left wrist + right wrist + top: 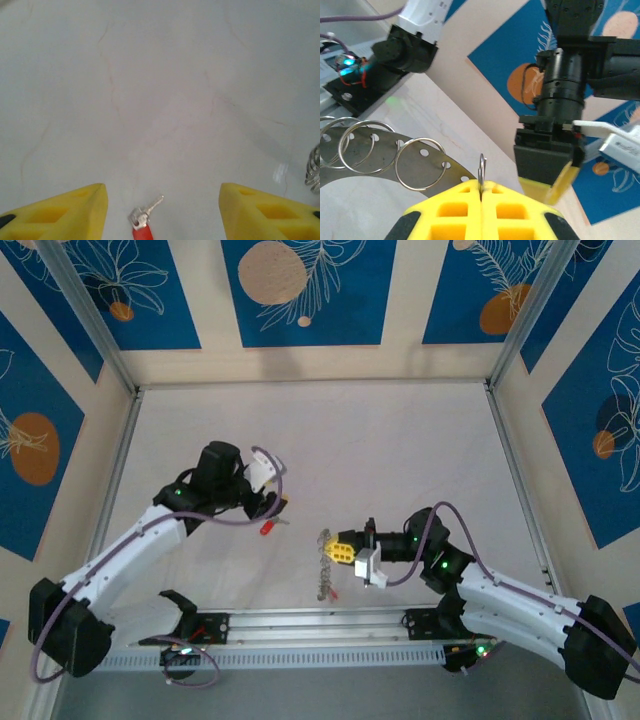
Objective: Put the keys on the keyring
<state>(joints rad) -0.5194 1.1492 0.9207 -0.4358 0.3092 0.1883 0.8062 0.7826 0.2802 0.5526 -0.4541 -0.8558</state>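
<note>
Pale tabletop (160,75): left gripper (162,194) open high above a small red-headed silvery key (142,225); right gripper (481,189) pinches a thin silvery metal keyring (482,167).

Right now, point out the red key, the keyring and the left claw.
red key (140,219), left wrist view, silvery middle
keyring (387,157), right wrist view, flat holed band
left claw (162,192), left wrist view, midway between fingertips
</note>
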